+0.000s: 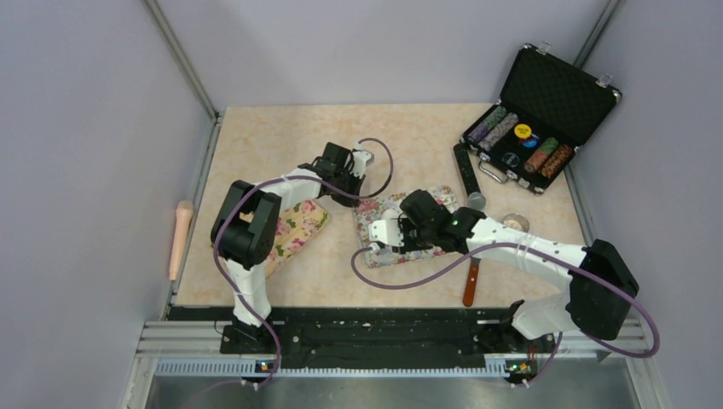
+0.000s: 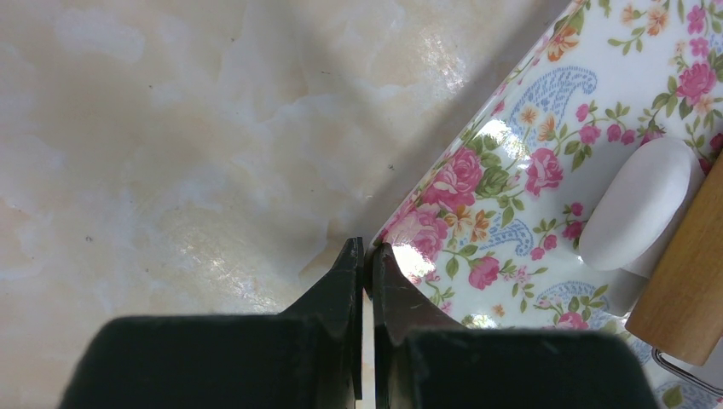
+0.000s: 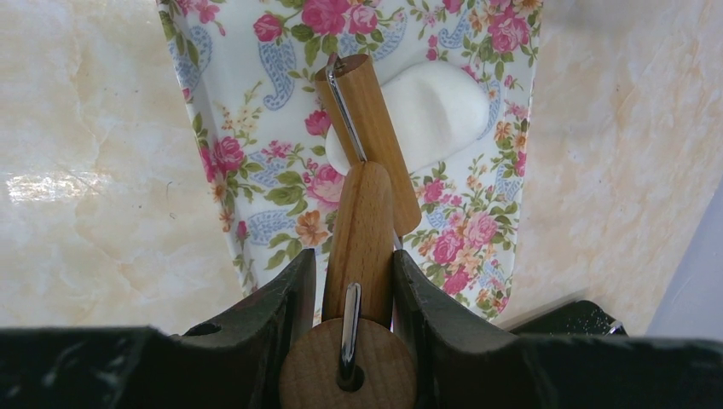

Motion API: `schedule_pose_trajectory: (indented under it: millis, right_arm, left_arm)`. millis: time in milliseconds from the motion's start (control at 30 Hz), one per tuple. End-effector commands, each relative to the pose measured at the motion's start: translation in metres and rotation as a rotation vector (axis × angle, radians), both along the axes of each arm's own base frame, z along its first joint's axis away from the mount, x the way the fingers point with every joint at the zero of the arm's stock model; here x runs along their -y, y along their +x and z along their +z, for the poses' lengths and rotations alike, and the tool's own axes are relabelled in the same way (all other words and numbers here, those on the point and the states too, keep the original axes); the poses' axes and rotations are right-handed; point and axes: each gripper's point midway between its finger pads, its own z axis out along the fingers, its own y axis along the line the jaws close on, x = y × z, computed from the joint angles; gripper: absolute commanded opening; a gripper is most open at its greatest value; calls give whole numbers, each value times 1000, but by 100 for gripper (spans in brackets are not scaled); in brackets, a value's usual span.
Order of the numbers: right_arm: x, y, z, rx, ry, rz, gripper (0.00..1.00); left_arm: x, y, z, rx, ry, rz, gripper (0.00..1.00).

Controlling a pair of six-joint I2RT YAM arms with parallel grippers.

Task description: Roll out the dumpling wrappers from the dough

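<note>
— Beige marbled table [image 1: 281, 136] from above: what's on it?
— A floral mat [image 1: 388, 207] mid-table, both arms over it.
— Left wrist view?
— Pinched shut and holding the rim, the left gripper [image 2: 365, 252] sits at the mat's edge; the dough [image 2: 639, 204] lies on the mat.
— Right wrist?
— There the right gripper [image 3: 354, 264] clamps a wooden roller [image 3: 362, 221], its barrel across the dough.

Pale lilac-grey walls [image 1: 85, 170] close in the table [image 1: 281, 136] on the left, the far side and the right. Two slanting metal posts [image 1: 182, 58] stand at the far corners. The tabletop is glossy beige with a marbled pattern, and soft light glints off it in white patches. A ridged metal rail [image 1: 384, 368] runs along the near edge.
</note>
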Motion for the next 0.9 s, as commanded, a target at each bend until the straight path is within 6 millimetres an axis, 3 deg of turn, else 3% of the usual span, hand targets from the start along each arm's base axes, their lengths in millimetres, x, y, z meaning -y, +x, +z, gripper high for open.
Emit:
schedule_pose_trajectory:
  millis: [0, 667, 767, 867]
  right_arm:
    - [83, -142, -67, -620, -328, -10, 0]
    - [92, -147, -58, -612, -355, -6, 0]
    - [93, -144, -55, -600, -368, -4, 0]
    - [82, -132, -43, -547, -330, 2, 0]
  left_arm:
    - [-4, 1, -7, 12, 29, 8, 0]
    - [-4, 1, -7, 11, 30, 8, 0]
    - [-4, 1, -8, 10, 32, 9, 0]
    - [-4, 1, -8, 10, 32, 8, 0]
